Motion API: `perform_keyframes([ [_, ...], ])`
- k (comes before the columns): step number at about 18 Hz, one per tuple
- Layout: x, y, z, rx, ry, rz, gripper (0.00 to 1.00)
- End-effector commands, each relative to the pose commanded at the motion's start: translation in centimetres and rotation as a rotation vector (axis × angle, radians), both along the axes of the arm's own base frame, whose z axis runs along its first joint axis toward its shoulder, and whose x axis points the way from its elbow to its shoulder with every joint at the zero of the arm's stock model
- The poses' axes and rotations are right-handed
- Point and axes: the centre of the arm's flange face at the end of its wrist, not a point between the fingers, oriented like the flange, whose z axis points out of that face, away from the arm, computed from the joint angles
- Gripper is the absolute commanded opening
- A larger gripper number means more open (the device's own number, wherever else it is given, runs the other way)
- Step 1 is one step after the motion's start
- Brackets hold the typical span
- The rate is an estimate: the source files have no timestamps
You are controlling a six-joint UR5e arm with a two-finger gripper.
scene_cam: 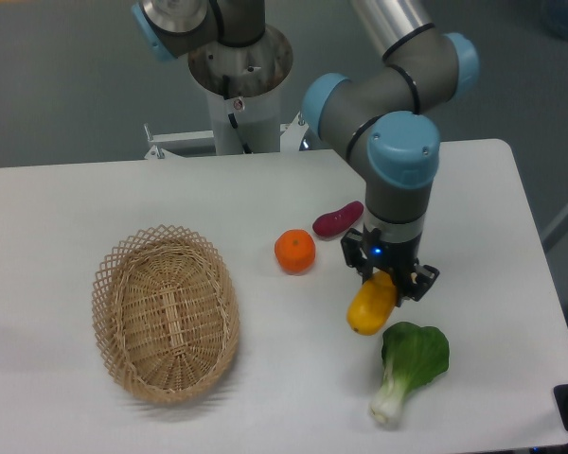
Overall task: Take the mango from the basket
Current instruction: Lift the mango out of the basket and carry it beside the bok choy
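Basket (166,326): we find it at the left of the table (66,203), holding nothing.
Orange (294,252): on the table near centre, sweet potato (338,218) just beyond.
Mango (372,304): well right of the basket, its upper end clamped between the fingers.
Gripper (391,279): closed on the mango.
Risk: we judge the end-grip shallow; glossy skin may slip or pivot onto the bok choy (409,366).

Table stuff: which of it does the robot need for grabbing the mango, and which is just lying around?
In the job:
mango, in the gripper
basket, nothing in it

Lying about:
orange
sweet potato
bok choy
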Motion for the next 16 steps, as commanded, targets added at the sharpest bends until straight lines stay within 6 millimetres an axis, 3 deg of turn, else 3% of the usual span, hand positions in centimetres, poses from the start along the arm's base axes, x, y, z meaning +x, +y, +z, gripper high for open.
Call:
perform_keyframes([
  [4,-3.0,-2.6,0.3,-0.022,0.006,-0.022,0.23],
  [7,-4.5,-2.9,0.1,-0.034,0.01,-0.008,0.22],
  [16,-5.0,-3.7,0.0,-0.039,0.004,0.005,0.23],
])
